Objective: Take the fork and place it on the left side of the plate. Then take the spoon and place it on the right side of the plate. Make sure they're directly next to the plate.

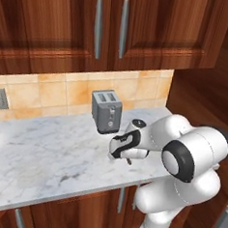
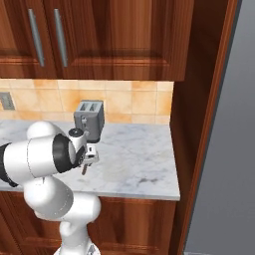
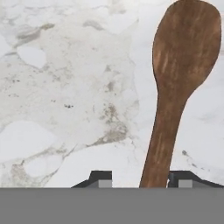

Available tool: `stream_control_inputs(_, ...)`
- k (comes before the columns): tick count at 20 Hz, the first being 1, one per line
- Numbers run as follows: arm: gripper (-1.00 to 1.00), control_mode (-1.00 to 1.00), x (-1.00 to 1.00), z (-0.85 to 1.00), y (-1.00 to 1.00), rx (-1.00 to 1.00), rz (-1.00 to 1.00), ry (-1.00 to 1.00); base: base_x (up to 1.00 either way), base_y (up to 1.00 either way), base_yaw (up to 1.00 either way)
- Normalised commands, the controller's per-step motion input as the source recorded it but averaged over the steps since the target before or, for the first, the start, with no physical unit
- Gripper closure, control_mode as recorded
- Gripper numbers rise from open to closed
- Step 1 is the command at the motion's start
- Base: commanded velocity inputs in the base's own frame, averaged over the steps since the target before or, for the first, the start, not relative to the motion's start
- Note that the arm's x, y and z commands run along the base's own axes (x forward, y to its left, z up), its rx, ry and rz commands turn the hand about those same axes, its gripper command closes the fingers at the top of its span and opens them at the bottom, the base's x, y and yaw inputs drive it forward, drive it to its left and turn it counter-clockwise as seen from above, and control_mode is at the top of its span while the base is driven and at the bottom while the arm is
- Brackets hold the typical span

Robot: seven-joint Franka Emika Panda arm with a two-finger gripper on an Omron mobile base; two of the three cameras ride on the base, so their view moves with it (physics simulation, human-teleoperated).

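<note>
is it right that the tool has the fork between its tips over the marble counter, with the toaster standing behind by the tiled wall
Not the fork. The hand view shows the all-brown wooden spoon between the tips of the tool, over the marble counter. The rest holds: the toaster stands behind, by the tiled wall.

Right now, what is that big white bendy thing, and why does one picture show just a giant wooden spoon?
The white thing is a robot arm in a pretend kitchen. Two pictures come from cameras behind it, one on its left and one on its right. They show a marble counter with a toaster at the back. The third camera sits on the arm's hand, so the spoon looks huge. The tool has its two fingers on either side of the spoon's handle, and it is still open.
</note>
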Motion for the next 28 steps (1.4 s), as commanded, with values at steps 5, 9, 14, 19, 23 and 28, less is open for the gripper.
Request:
stream_control_inputs(5, 1.00, -1.00, -0.05, -0.06, 0.14, -0.02, 0.03, 0.02, 0.00, 0.00, 0.00)
stream_control_inputs(9, 1.00, -1.00, 0.00, -0.07, -0.35, 0.00, -0.10, 0.04, 0.00, 0.00, 0.00)
stream_control_inputs(14, 1.00, -1.00, -0.15, 0.04, -0.19, 0.00, -0.06, 0.01, 0.00, 0.00, 0.00)
stream_control_inputs(19, 1.00, -1.00, -0.81, 0.48, -0.04, 0.00, -0.02, -0.05, 0.00, 0.00, 0.00)
stream_control_inputs(23, 1.00, -1.00, -0.67, 0.90, 0.00, 0.00, 0.00, -0.03, 0.00, 0.00, 0.00)
stream_control_inputs(28, 1.00, -1.00, -0.70, 0.73, -0.03, 0.02, -0.01, 0.00, 0.00, 0.00, 0.00)
